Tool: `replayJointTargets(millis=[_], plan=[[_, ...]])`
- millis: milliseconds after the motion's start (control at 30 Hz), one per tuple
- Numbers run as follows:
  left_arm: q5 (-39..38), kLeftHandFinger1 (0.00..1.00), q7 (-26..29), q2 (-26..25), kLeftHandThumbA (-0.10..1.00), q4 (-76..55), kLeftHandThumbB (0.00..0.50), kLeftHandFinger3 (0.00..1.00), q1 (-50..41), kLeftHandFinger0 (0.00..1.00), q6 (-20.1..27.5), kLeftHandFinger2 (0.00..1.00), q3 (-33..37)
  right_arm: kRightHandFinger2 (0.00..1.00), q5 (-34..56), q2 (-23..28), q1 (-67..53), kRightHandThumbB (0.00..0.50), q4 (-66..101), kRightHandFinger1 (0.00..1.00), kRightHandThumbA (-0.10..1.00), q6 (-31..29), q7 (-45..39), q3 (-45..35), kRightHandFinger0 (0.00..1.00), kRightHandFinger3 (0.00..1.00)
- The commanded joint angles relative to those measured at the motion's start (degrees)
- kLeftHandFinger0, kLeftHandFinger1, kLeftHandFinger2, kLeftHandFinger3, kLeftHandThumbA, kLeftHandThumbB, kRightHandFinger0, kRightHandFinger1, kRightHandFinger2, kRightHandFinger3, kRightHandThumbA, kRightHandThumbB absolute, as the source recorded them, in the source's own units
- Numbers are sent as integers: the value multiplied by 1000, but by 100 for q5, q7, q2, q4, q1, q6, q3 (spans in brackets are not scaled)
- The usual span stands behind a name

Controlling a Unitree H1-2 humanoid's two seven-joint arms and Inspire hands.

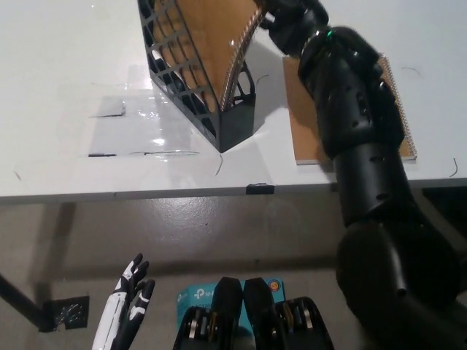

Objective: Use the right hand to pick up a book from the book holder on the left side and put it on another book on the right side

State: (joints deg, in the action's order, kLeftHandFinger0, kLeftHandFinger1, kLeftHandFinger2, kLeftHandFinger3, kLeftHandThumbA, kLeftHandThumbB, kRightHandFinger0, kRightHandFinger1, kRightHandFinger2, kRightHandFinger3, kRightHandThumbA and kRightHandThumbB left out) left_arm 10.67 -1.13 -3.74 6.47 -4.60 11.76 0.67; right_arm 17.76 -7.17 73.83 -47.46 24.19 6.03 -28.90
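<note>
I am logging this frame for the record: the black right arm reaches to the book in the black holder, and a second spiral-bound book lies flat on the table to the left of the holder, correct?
Not quite. In the head view the second spiral-bound book lies flat on the table to the right of the black holder, partly under the black right arm. The rest stands.
</note>
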Motion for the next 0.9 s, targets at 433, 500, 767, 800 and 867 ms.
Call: replayJointTargets(millis=[433,500,767,800,867], plan=[[25,1000,68,-36,897,-115,95,1000,24,1000,330,1000,80,769,639,1067,2943,26,984,170,-100,274,49,351,0,1000],[51,1000,68,-55,903,-100,93,1000,44,1000,350,1000,86,725,630,1242,3052,40,890,143,-100,274,-23,362,0,1000],[-28,1000,37,-90,878,-68,80,1000,26,1000,348,1000,48,626,1043,2144,3235,35,624,62,-100,274,-210,387,0,1000],[-47,1000,22,-89,879,-63,83,1000,13,1000,346,1000,51,634,1123,2254,3199,26,600,62,-100,274,-244,411,0,1000],[-27,1000,19,-96,895,-56,88,1000,-26,996,331,1000,60,639,1227,2404,3136,50,572,60,-100,274,-218,415,0,1000]])
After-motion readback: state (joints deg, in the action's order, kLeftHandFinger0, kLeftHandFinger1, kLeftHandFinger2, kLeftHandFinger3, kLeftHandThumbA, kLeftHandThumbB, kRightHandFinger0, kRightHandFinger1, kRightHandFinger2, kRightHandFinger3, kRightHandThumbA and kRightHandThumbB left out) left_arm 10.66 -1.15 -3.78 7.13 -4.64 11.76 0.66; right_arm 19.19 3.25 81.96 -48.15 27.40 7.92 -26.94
